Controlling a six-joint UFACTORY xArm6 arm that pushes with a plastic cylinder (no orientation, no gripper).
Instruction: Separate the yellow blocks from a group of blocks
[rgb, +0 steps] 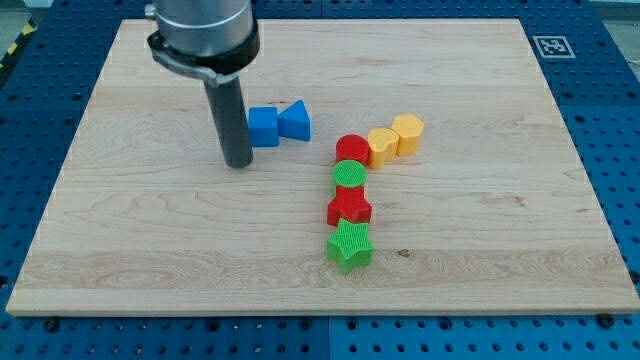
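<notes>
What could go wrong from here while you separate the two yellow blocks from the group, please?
The yellow blocks touch each other, and one touches the red cylinder, so a push might drag red along. My tip sits beside the blue blocks; a direct path right could knock them.

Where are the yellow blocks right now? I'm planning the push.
The two yellow blocks sit right of the board's centre, touching the red round block; my tip is far left.

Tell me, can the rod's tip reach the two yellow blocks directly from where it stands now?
Probably not directly: my tip stands left of the blue blocks, which block a straight path to the yellow blocks. Passing above them looks free.
</notes>
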